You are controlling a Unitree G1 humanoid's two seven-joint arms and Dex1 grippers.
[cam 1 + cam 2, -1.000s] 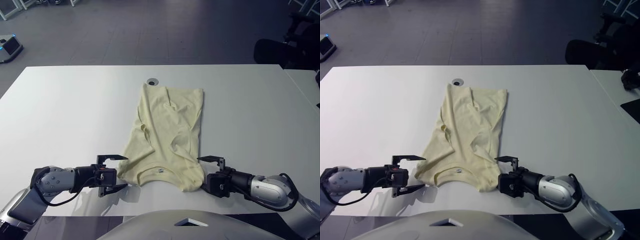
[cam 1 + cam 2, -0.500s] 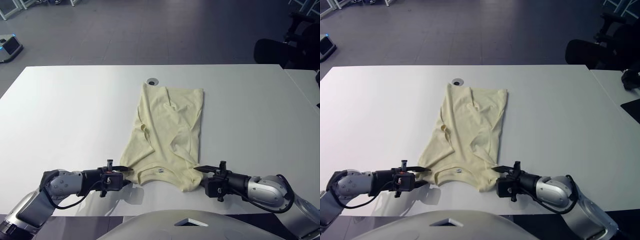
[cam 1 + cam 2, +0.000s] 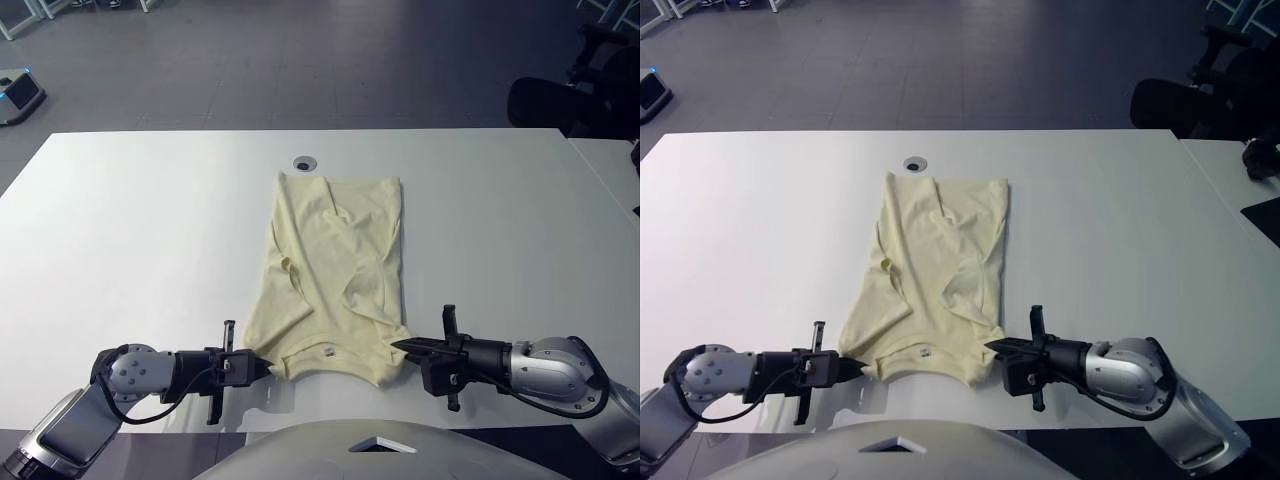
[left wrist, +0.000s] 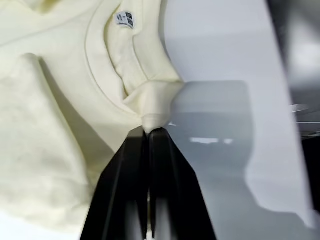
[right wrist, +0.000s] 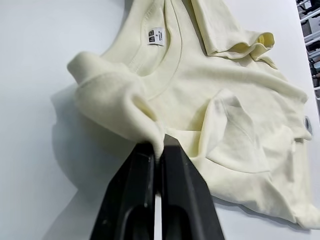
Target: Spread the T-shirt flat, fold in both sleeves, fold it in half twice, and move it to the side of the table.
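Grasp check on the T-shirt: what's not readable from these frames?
- Neck label print: too small in every view.
- How much T-shirt cloth the left gripper and right gripper pinch: hidden inside their shut jaws, wrist views.
- Sleeve layers underneath: covered by top fabric, eye views.
- Far hem: cut off by the left wrist view's edge.

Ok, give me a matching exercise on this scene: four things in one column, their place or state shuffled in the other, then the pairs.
1. T-shirt
2. neck label
3. cable port
4. black chair

A. beyond the far right corner of the table
B. in the tabletop, just past the shirt's far edge
C. white, at the shirt's near edge
D. pale yellow, near corners pinched in shut jaws

Pairs: 1-D, 2-C, 3-B, 4-A.
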